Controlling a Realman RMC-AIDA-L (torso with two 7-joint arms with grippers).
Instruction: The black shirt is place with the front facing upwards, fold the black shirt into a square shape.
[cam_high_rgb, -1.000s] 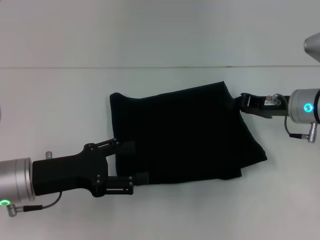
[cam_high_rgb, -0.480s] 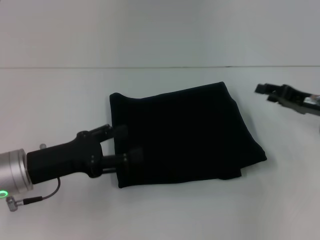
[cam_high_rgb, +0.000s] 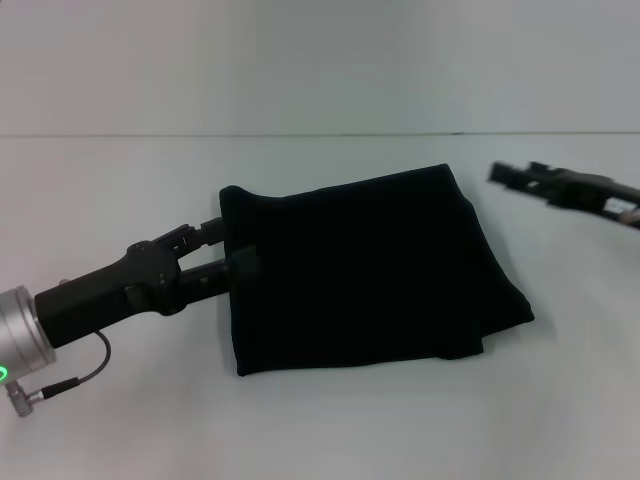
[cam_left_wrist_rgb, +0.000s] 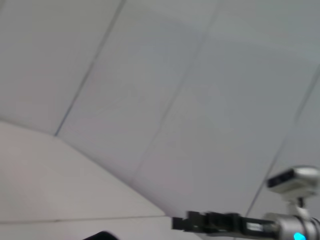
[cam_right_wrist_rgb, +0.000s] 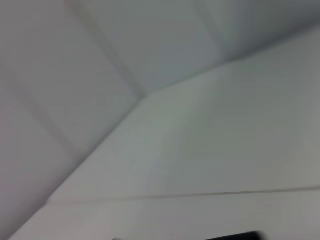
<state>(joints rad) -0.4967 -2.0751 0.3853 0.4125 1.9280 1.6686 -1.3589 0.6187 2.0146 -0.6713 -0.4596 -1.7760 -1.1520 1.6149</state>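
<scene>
We see bare white counter (cam_high_rgb: 330, 430) open on every side of the black shirt (cam_high_rgb: 360, 270), which lies folded flat. Our left hand (cam_high_rgb: 232, 250) blocks its left edge, hovering well above it; our right hand (cam_high_rgb: 515, 177) hangs apart beyond the right corner.

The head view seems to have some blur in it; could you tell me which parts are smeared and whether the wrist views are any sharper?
Head view: the right gripper is motion-smeared, the black shirt and left gripper crisp. Left wrist view: soft throughout. Right wrist view: blurred, nearly featureless.
</scene>
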